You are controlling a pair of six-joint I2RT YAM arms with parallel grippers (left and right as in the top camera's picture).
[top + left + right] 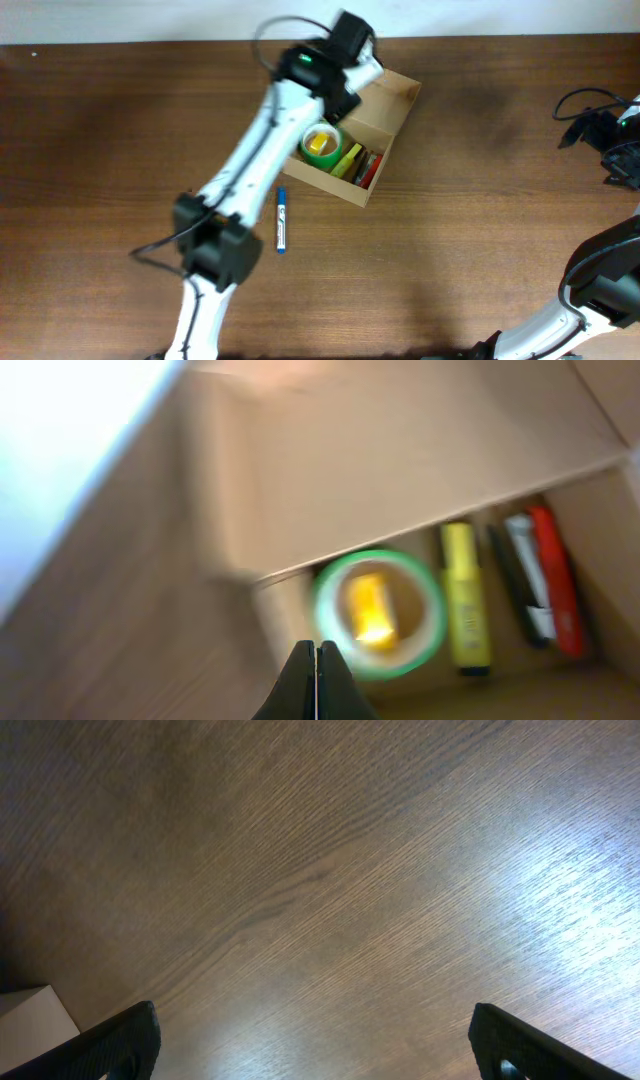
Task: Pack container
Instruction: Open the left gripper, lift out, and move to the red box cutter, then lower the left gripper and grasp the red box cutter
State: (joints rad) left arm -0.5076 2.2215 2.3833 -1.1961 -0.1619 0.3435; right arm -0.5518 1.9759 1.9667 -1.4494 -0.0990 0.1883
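The table shows brown wood grain, smooth, with a soft sheen where the light lands. The container is plain matt cardboard (raw brown, no print). Inside it, the yellow highlighter looks like smooth plastic; the green tape roll is too blurred to judge.

The container sits on the table near its far edge. In it, 1 tape roll lies at the left end, with markers just beside it on the right. 1 pen lies on the table in front of the container's left end, near it but apart.
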